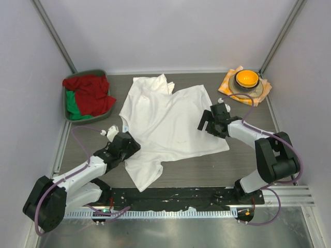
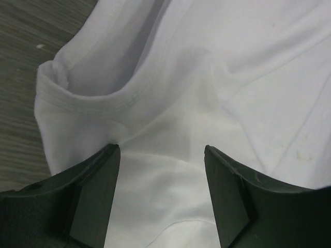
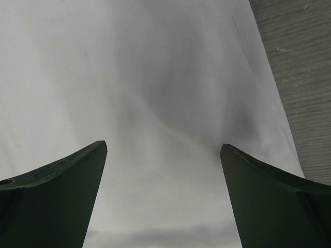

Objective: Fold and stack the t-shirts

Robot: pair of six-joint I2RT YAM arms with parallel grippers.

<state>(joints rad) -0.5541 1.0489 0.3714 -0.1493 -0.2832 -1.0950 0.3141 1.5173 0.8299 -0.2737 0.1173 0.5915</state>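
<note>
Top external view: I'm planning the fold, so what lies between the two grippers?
Only the plain white cotton t-shirt, spread on the grey table, spans the stretch between the left gripper and the right gripper, as the top external view shows.

You have a plain white t-shirt on a grey-brown wood-grain table. At ten o'clock a dull green bin holds a red cloth and a bright green cloth. At two o'clock an orange bowl sits on a grey plate over an orange-and-white checked cloth. Your left arm and right arm are white with black joints.
</note>
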